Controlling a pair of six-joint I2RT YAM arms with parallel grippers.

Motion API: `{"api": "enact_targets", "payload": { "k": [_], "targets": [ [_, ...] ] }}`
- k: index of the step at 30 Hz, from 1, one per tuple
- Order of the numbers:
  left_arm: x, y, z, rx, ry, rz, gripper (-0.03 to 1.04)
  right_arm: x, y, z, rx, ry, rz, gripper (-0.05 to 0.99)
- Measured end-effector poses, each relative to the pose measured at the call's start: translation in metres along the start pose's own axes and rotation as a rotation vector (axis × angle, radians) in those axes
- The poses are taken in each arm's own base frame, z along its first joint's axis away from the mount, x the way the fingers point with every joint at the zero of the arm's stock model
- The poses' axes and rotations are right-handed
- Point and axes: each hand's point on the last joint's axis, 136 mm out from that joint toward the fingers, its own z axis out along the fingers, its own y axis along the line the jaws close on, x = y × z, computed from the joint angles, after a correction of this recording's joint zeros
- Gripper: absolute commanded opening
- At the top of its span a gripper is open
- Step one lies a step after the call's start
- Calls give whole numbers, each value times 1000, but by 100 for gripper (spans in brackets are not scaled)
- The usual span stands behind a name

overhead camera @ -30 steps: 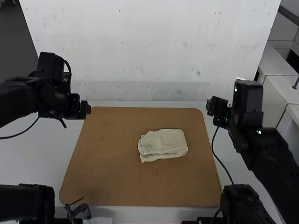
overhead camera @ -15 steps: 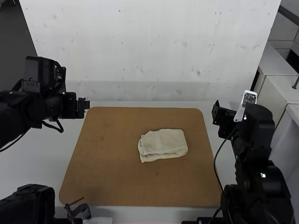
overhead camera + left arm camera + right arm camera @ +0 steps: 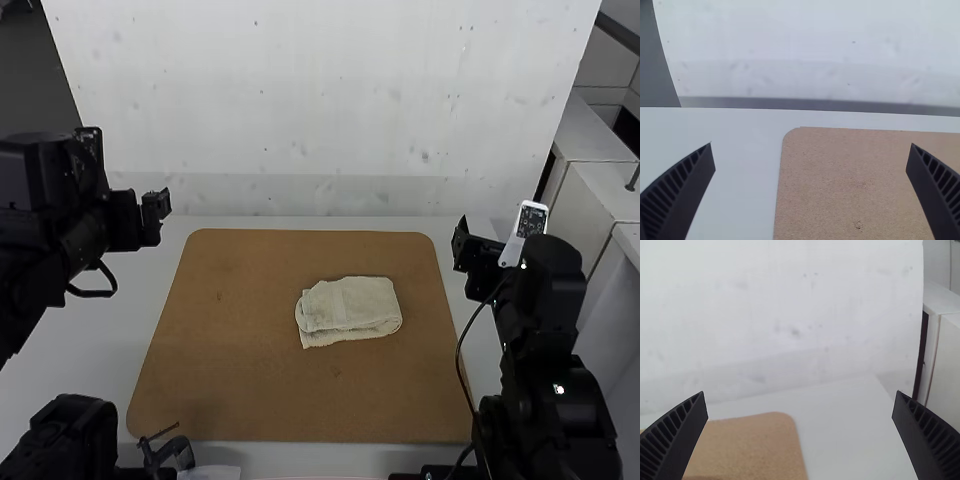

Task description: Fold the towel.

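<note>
Towel (image 3: 350,308) folded compactly, job seemingly done!
It's laid toward two o'clock from the board's (image 3: 230,380) centre; left gripper (image 3: 811,144) and right gripper (image 3: 800,392) are spread wide, perhaps only edge-tidying left.

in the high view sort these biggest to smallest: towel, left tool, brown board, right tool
1. Brown board
2. Towel, lying folded on it
3. Left tool and right tool: both look smaller than the towel, but too alike to rank
</note>
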Motion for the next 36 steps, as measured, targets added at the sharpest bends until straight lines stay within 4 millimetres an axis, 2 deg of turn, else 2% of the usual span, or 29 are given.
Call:
{"api": "enact_targets", "payload": {
  "k": [3, 11, 16, 22, 26, 32, 36],
  "targets": [
    [0, 7, -4, -35, -20, -4, 99, -4, 1, 1, -2, -22, 3, 96],
    [-18, 36, -44, -141, -227, -59, 99, -2, 2, 5, -9, -43, 6, 96],
    [-18, 58, -50, -242, -240, -84, 99, 0, 2, 5, -12, -43, 6, 96],
    [-18, 58, -56, -241, -291, -91, 99, -1, 3, 5, -17, -45, 6, 96],
    [1, 53, -45, -216, -283, -46, 99, 1, 4, 6, -21, -45, 6, 96],
    [20, 49, -14, -207, -325, 43, 99, 13, 3, 11, -24, -38, 5, 96],
    [54, 42, 7, -165, -254, 91, 99, 13, 4, 11, -24, -41, 6, 96]
  ]
}}
